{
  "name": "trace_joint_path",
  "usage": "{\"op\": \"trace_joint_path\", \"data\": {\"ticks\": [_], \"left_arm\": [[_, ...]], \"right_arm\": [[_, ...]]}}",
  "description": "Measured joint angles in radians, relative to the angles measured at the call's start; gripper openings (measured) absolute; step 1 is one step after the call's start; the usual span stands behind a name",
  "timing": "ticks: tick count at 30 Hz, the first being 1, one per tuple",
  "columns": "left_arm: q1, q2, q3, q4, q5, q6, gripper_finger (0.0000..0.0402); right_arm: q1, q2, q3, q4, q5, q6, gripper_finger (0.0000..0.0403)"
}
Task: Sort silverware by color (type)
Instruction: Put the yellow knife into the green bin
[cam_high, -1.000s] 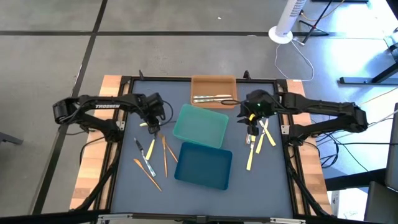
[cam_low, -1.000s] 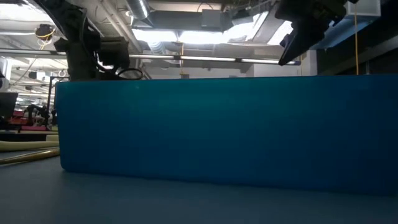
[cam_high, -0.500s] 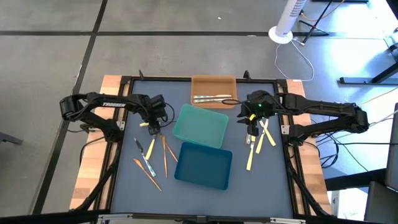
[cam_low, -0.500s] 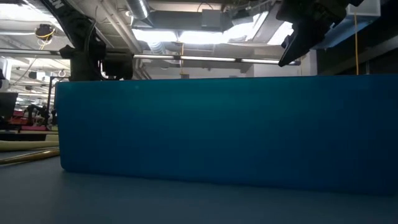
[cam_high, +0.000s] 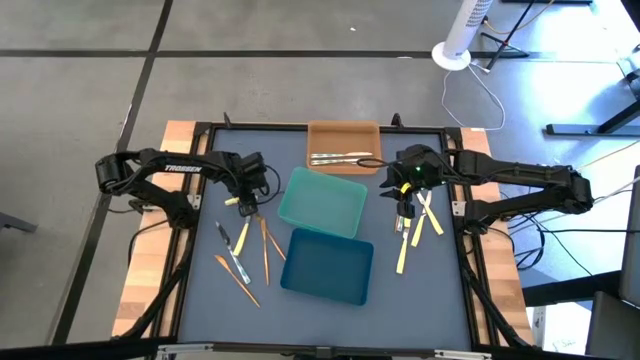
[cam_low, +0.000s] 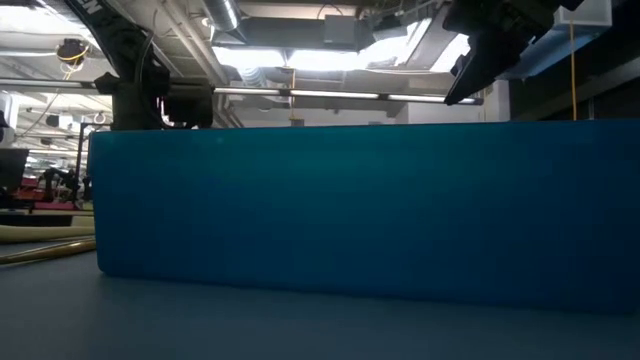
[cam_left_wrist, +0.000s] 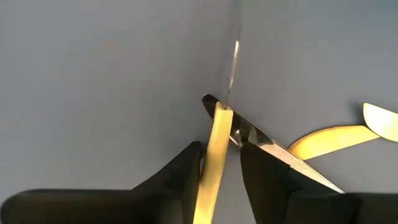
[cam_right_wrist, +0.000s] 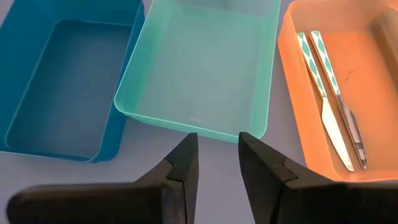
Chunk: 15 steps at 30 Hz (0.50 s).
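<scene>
My left gripper (cam_high: 245, 203) is down at the table's left pile, part open around a pale yellow utensil (cam_left_wrist: 214, 149) that crosses a silver-grey knife blade (cam_left_wrist: 273, 152). Another pale yellow piece (cam_left_wrist: 336, 135) lies beside it. Orange-tan utensils (cam_high: 265, 245) and a silver-grey one (cam_high: 225, 236) lie just nearer. My right gripper (cam_high: 405, 197) hovers open over the right pile of pale yellow utensils (cam_high: 405, 245); its fingers (cam_right_wrist: 183, 162) face the teal-green tray (cam_right_wrist: 199, 81). Two silver-grey utensils (cam_right_wrist: 336, 118) lie in the orange tray (cam_high: 343, 133). My left gripper has the pale yellow utensil's handle (cam_left_wrist: 217, 134) between its two fingers (cam_left_wrist: 186, 171), coming from above and pointing down, the fingers lying along the handle. The utensil is not lifted. Its end (cam_left_wrist: 224, 111) rests across the silver-grey knife blade on the table.
The teal-green tray (cam_high: 322, 205) and the dark blue tray (cam_high: 327, 265) sit in the table's middle, the orange tray at the far edge. In the low view the dark blue tray's wall (cam_low: 350, 210) blocks nearly everything. Bare table lies along the near edge.
My left gripper has come down a little onto the left pile and then held still. The right arm and the utensils have stayed where they were.
</scene>
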Motion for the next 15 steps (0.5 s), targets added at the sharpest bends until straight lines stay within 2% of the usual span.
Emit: {"op": "trace_joint_path", "data": {"ticks": [8,15], "left_arm": [[0.000,0.000,-0.001,0.000,-0.010,0.000,0.0043],[0.000,0.000,-0.001,0.000,-0.003,-0.002,0.0031]], "right_arm": [[0.000,0.000,0.000,-0.002,0.000,0.000,0.0101],[0.000,0.000,0.000,-0.002,0.000,0.000,0.0101]]}}
